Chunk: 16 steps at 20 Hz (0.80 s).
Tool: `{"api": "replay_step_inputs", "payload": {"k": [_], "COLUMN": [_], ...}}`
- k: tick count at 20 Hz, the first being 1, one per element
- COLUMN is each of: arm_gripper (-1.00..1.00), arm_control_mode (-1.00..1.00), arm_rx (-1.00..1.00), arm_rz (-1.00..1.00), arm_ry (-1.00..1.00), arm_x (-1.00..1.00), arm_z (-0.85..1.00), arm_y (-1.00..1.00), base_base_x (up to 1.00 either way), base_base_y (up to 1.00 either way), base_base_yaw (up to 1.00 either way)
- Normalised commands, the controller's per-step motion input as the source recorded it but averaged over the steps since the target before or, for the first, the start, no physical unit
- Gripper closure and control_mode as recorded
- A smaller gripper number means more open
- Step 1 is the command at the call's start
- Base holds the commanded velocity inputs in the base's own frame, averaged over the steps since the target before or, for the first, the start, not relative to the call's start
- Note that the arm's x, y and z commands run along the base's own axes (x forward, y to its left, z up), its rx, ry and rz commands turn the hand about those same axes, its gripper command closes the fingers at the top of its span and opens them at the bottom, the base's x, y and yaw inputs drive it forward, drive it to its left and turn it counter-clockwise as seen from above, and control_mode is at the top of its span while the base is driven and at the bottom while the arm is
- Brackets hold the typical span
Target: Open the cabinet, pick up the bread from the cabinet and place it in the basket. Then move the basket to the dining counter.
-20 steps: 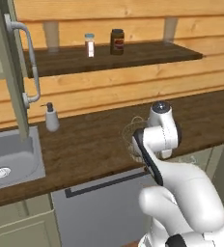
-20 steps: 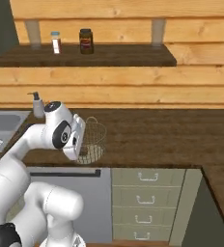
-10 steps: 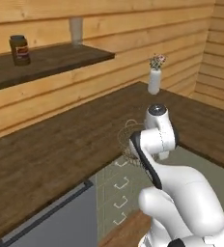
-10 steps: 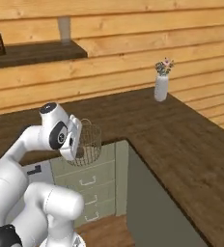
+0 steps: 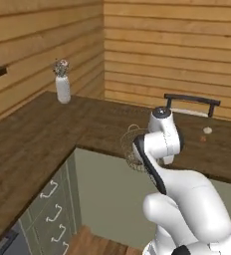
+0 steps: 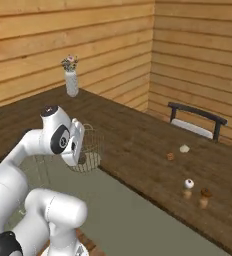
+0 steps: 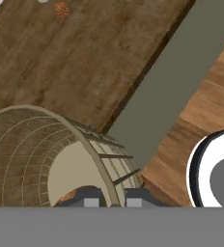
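- Dining counter point(image 6: 138, 145): broad dark wood top w/ pale olive front panel point(image 5: 112, 189), wrapping the corner ahead of you. This looks like your drop zone. Judged stage: last leg, basket carried over, set-down not yet done.
- Arm point(image 5: 160, 144): folded close over the base, wrist at the counter's near edge in both base views.
- Basket point(image 6: 88, 150): round brassy wire bowl, held in the air just off the counter edge and above the olive panel, tilted. In the hand view its rim point(image 7: 61, 118) arcs up from between the tips.
- Gripper point(image 7: 113, 198): pinched nearly shut on the basket's thin rim wire, one tip inside, one outside. A thin hold, so treat it as prone to swing.
- Bread point(image 7: 68, 195): a sliver of tan-orange crust shows low inside the basket, right by the tips; most of it is hidden, so can't confirm how it sits.
- Clutter: white vase w/ flowers point(image 6: 71, 82) far back on the top; dark chair point(image 6: 195, 117) beyond the far edge; small items point(image 6: 188, 184) on the right part of the top, well apart from the basket.
- Your move, as I judge it: carry fwd till the whole base is over wood, not the edge; level the basket first so the loaf can't roll out; lower slow, let the bottom touch, only then open. Aim for the bare stretch near the basket, short of the small items.
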Motion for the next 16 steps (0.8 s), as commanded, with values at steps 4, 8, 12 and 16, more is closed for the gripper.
{"api": "replay_step_inputs", "payload": {"k": [4, 8, 12, 16], "arm_gripper": [1.00, 1.00, 1.00, 1.00], "arm_control_mode": [1.00, 1.00, 1.00, 1.00], "arm_rx": [0.00, 0.00, 0.00, 0.00], "arm_rz": [0.00, 0.00, 0.00, 0.00], "arm_ry": [0.00, 0.00, 0.00, 0.00], "arm_x": [0.00, 0.00, 0.00, 0.00], "arm_z": [0.00, 0.00, 0.00, 0.00], "arm_y": [0.00, 0.00, 0.00, 0.00], "base_base_x": [-0.09, -0.14, 0.00, 0.11], "base_base_y": [-0.71, -0.12, 0.33, 0.35], "base_base_yaw": [-0.69, -0.50, -0.12, -0.07]}}
